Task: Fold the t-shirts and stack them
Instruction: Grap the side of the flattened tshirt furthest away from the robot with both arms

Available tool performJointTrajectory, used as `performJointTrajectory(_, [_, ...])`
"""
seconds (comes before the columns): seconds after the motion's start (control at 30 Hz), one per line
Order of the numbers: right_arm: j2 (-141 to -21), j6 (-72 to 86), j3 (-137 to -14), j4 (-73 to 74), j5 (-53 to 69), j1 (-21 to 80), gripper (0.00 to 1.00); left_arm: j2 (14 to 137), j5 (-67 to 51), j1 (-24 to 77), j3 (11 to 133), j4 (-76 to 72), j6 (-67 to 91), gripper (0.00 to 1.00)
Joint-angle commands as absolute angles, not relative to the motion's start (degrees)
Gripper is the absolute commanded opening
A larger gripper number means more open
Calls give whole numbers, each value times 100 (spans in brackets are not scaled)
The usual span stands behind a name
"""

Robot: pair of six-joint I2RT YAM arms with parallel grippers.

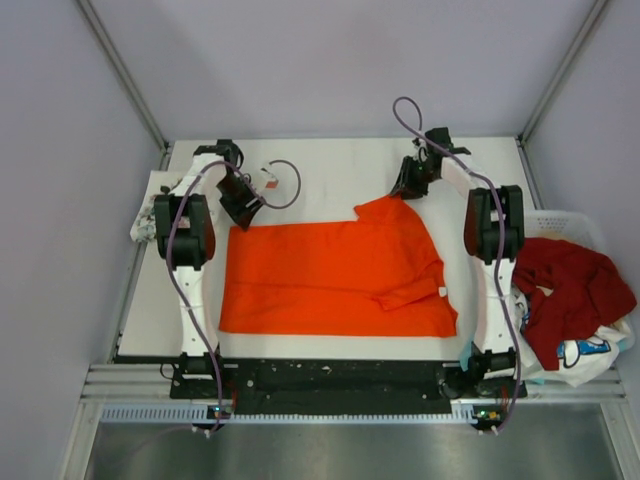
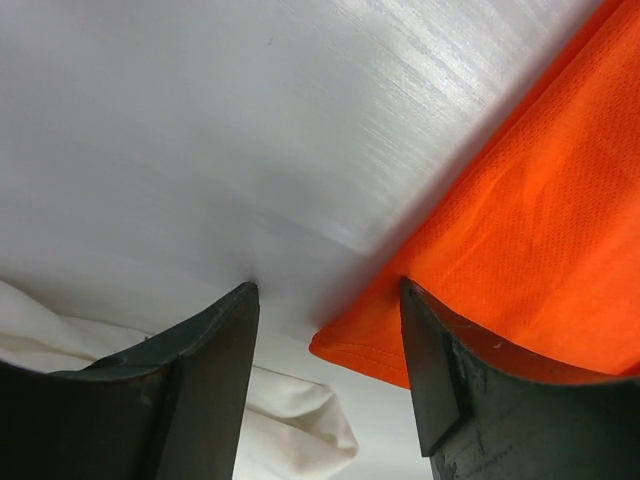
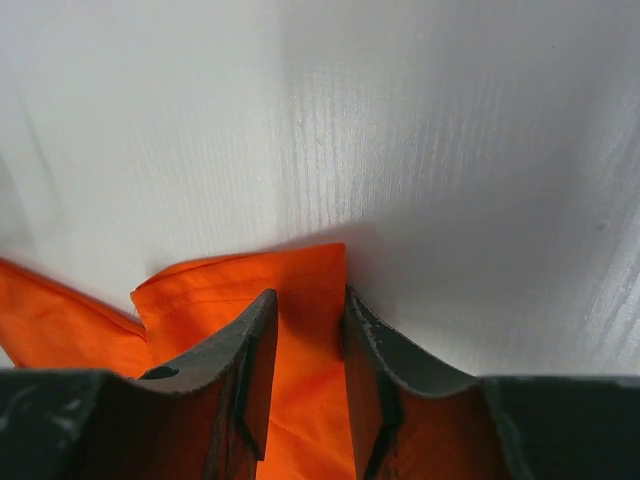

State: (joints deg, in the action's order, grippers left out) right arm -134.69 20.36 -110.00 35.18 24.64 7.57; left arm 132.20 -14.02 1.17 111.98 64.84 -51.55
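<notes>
A bright orange-red t-shirt (image 1: 330, 275) lies spread flat across the middle of the white table. My left gripper (image 1: 243, 210) is open just above the shirt's far left corner. In the left wrist view that corner (image 2: 540, 220) lies between the spread fingers of the gripper (image 2: 330, 320), untouched. My right gripper (image 1: 407, 188) is partly open over the shirt's far right corner. The right wrist view shows orange cloth (image 3: 300, 275) lying flat between the slightly parted fingers of the gripper (image 3: 310, 320). A dark red t-shirt (image 1: 570, 285) and a white printed one (image 1: 585, 352) lie heaped at the right.
A white lattice basket (image 1: 560, 222) stands off the table's right edge under the heaped shirts. A pale white cloth (image 1: 148, 212) lies at the table's left edge and also shows in the left wrist view (image 2: 290, 410). Metal frame posts rise at the far corners.
</notes>
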Motion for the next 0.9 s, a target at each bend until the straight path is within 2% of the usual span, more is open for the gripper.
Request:
performJointTrajectory(0.0, [-13562, 1794, -11039, 3533, 2654, 922, 26, 13438, -1521, 70, 11320, 6671, -5317, 59])
performJointTrajectory(0.07, [-13422, 1732, -10960, 3533, 2776, 949, 14, 13447, -1555, 70, 11320, 6915, -5413, 50])
performJointTrajectory(0.13, [-13229, 1714, -10873, 3525, 2874, 940, 0, 13421, -1626, 79, 11312, 7345, -5545, 37])
performJointTrajectory(0.27, [-12614, 1617, -10478, 3533, 2909, 949, 0, 13036, -1819, 70, 10979, 7541, -5660, 0])
performJointTrajectory(0.63, [-9627, 1643, -7878, 3551, 2751, 949, 0, 11365, -1784, 97, 9669, 6768, -5555, 0])
performJointTrajectory(0.87, [-8009, 1898, -6172, 3717, 2751, 958, 0, 10469, -1758, 290, 8940, 7136, -5853, 0])
